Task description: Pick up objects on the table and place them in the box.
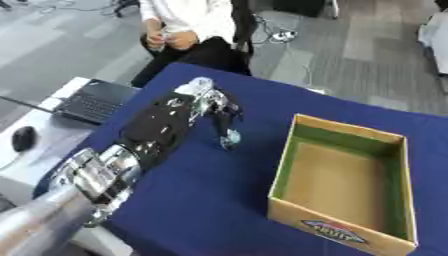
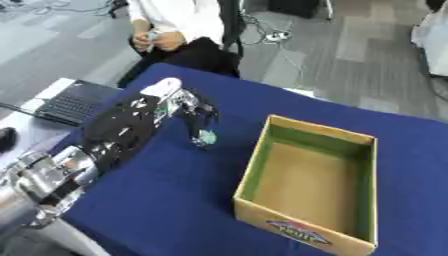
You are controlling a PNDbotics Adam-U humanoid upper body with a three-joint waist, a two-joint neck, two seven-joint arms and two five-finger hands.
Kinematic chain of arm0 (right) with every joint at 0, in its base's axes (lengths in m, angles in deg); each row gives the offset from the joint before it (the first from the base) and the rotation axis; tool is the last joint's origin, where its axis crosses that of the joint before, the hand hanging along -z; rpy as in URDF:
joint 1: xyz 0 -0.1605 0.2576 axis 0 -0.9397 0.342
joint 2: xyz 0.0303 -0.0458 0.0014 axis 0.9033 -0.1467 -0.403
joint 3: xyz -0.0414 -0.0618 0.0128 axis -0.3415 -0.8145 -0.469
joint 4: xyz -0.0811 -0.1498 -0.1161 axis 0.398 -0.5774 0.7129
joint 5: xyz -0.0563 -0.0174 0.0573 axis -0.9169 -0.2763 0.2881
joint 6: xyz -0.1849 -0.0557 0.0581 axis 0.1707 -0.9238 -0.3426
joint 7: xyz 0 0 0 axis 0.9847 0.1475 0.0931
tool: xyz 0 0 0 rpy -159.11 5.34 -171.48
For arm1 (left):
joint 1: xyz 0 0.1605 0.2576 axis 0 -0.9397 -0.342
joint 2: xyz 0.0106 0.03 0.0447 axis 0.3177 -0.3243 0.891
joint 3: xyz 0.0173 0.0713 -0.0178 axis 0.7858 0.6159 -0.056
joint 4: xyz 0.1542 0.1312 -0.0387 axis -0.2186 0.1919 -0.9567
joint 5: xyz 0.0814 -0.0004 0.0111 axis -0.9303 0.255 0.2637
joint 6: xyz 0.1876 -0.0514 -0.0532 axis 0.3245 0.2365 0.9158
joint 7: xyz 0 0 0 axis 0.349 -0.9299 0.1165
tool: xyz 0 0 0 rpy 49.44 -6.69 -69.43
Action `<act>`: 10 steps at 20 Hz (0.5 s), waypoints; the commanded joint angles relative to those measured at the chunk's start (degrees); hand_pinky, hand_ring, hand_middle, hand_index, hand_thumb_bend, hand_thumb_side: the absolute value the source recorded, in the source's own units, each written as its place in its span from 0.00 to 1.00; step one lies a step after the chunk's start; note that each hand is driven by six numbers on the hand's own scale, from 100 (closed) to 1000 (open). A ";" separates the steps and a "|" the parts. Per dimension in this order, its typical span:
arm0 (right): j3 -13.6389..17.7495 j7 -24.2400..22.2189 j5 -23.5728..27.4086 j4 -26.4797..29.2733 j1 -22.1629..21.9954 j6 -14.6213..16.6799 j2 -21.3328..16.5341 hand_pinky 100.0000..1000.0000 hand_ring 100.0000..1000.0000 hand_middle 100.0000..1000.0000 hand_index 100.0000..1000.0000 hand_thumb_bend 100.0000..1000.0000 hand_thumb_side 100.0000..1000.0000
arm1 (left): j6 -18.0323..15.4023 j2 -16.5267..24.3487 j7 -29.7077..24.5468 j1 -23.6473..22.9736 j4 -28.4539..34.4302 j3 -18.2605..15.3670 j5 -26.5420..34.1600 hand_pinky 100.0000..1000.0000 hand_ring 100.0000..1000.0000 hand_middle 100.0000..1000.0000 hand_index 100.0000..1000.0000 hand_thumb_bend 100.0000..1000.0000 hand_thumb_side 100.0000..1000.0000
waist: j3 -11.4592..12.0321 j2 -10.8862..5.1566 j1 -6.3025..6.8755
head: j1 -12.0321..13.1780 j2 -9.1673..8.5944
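The left arm reaches from the near left toward the far centre, its robot hand (image 1: 213, 106) bent downward, fingers (image 1: 229, 131) curled together.

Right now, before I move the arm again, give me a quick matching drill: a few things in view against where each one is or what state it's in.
Things:
1. left robot hand
2. small teal object
3. cardboard box
4. laptop

Places or states:
A. open-topped, nothing showing inside, on the right of the blue table
B. on the white surface past the table's left edge
C. under the fingertips, to the left of the box
D. reaching down over the table, fingers curled round something small

Pairs: 1-D, 2-C, 3-A, 4-B
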 commanded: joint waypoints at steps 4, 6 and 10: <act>0.39 11.38 0.31 0.90 -0.08 11.40 -1.06 0.14 0.22 0.26 0.46 0.21 1.00 | 0.72 1.16 -2.83 1.79 0.72 0.59 -0.57 0.08 0.30 0.68 0.93 1.00 0.25 | 0.11 -0.84 0.17 | -0.04 0.11; 0.39 11.39 0.32 0.90 -0.11 11.40 -1.06 0.14 0.22 0.26 0.46 0.21 1.00 | 0.88 1.16 -3.90 1.83 0.76 0.93 -0.99 0.07 0.30 0.68 0.93 1.00 0.25 | 0.12 -0.85 0.17 | -0.11 0.15; 0.38 11.41 0.34 0.90 -0.12 11.37 -1.05 0.14 0.22 0.26 0.46 0.21 1.00 | 1.51 1.14 -5.56 1.85 1.17 1.53 -1.91 0.06 0.28 0.66 0.93 1.00 0.25 | 0.11 -0.85 0.18 | -0.17 0.19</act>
